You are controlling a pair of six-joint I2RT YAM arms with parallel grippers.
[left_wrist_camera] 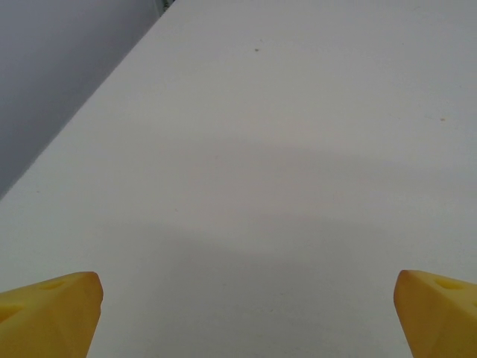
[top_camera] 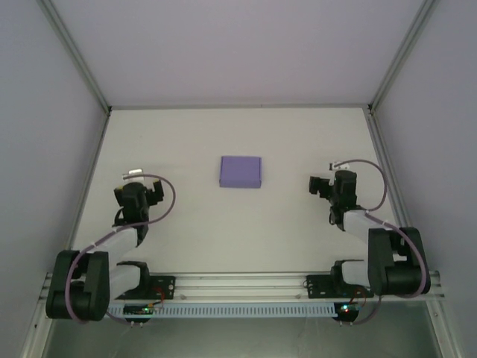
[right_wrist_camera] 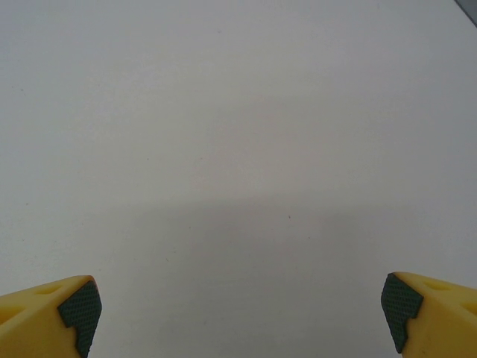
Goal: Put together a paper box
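A: Paper box, where?

B: Paper box (top_camera: pixel 241 171) is a lavender rectangle a bit above the centre of the top view. It lies on the white worktop (top_camera: pixel 186 239) with its edges almost square to the frame. From above I can't tell if it's folded flat or has height.

A: Contact with the arms?

B: It sits well apart from both, roughly midway between them and slightly higher in the frame.

A: Left gripper?

B: Left gripper (left_wrist_camera: pixel 246 298) is wide open. In its wrist view the yellow fingertips (left_wrist_camera: pixel 52 313) sit in the bottom corners with bare worktop between them. A grey wall (left_wrist_camera: pixel 59 67) fills the upper left. In the top view that arm is at lower left, its head left of the box.

A: Right gripper?

B: Right gripper (right_wrist_camera: pixel 238 306) is also spread wide and holds nothing. Yellow fingers with dark textured pads (right_wrist_camera: pixel 78 309) sit in the bottom corners over plain worktop. In the top view that arm is at lower right, its head right of the box.

A: Anything else?

B: A metal rail (top_camera: pixel 246 282) carrying both bases runs along the bottom edge, and purple cables (top_camera: pixel 168 198) loop at each arm.
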